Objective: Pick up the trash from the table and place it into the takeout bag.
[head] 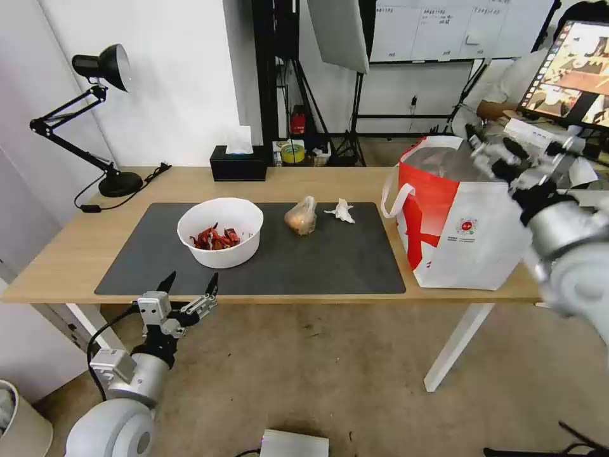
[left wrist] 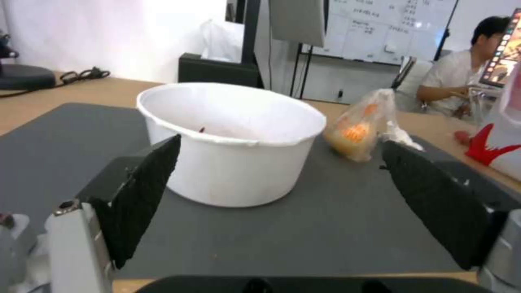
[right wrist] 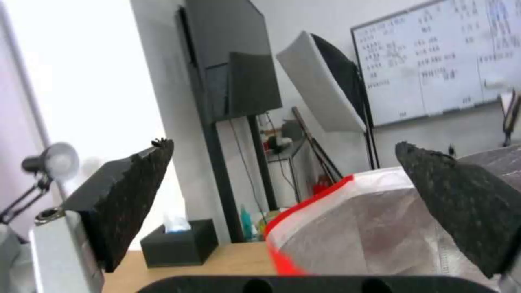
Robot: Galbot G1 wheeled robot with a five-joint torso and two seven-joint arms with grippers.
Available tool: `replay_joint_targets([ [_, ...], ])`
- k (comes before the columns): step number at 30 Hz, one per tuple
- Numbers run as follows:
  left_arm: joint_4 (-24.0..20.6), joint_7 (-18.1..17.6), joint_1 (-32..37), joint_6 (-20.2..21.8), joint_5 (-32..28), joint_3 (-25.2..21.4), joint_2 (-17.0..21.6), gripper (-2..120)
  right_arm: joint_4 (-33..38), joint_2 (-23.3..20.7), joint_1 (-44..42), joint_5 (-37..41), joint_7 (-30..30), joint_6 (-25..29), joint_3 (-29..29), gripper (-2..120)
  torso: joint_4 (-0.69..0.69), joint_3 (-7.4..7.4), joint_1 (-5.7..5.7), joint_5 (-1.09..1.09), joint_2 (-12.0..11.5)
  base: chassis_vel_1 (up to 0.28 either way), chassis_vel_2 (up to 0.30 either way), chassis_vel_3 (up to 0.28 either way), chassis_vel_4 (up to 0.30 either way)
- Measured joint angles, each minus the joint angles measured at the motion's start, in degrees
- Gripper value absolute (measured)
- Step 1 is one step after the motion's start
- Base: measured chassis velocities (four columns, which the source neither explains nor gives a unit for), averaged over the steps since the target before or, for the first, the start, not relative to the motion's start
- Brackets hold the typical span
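Light-wood bench (head: 317, 184), grey mat (head: 330, 260): white bowl of red shells (head: 220, 231) sits straight ahead of left gripper (head: 190, 282), fingers wide, empty. Right gripper (head: 501, 158), fingers wide, empty, hovers over takeout bag (head: 457, 222).

We see the left claw (left wrist: 276, 179) spread wide at the near edge of the grey mat (left wrist: 325, 228), empty. White bowl (left wrist: 230, 142) stands ahead of its pads. Small bag of orange food (left wrist: 358, 128) sits beyond, a crumpled tissue (left wrist: 400, 136) just beside it.
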Motion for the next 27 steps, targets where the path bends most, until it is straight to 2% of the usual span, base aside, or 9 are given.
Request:
replay_joint_targets([
  [2,-0.16,-0.01,-0.16,-0.18,-0.30,0.57,0.26,100,1.78,1.40,-4.78,-4.50,-1.12,2.91,0.31,100,0.00,0.00,0.00,0.00,0.00,0.000,0.000,0.000,0.000],
  [14,0.75,-0.15,-0.78,-0.31,1.29,1.92,-0.46,100,-0.11,6.55,-9.81,-14.95,-3.25,6.44,-0.99,100,0.01,0.00,0.00,0.01,-0.01,0.000,0.000,0.000,0.000],
  [18,1.25,-0.40,-0.07,-0.36,1.24,1.06,-1.70,100,-2.21,10.92,-13.22,-20.54,-4.34,8.47,-1.30,100,0.01,0.01,0.01,0.01,-0.01,0.000,0.000,0.000,0.000],
  [21,0.98,-0.34,0.58,-0.40,1.14,0.94,-1.62,100,-2.42,12.25,-14.81,-22.37,-4.44,9.05,-1.30,100,0.01,0.01,0.01,0.00,-0.01,0.000,0.000,0.000,0.000],
  [26,1.48,-0.16,0.26,-0.67,1.11,1.22,-0.82,100,-3.42,18.17,-20.59,-27.84,-5.88,11.23,-1.43,100,0.00,0.01,0.01,0.00,-0.01,0.000,0.000,0.000,0.000],
  [27,1.48,-0.16,0.26,-0.67,1.11,1.22,-0.82,100,-3.42,18.17,-20.59,-27.84,-5.88,11.23,-1.43,100,0.00,0.01,0.01,0.00,-0.01,0.000,0.000,0.000,0.000],
])
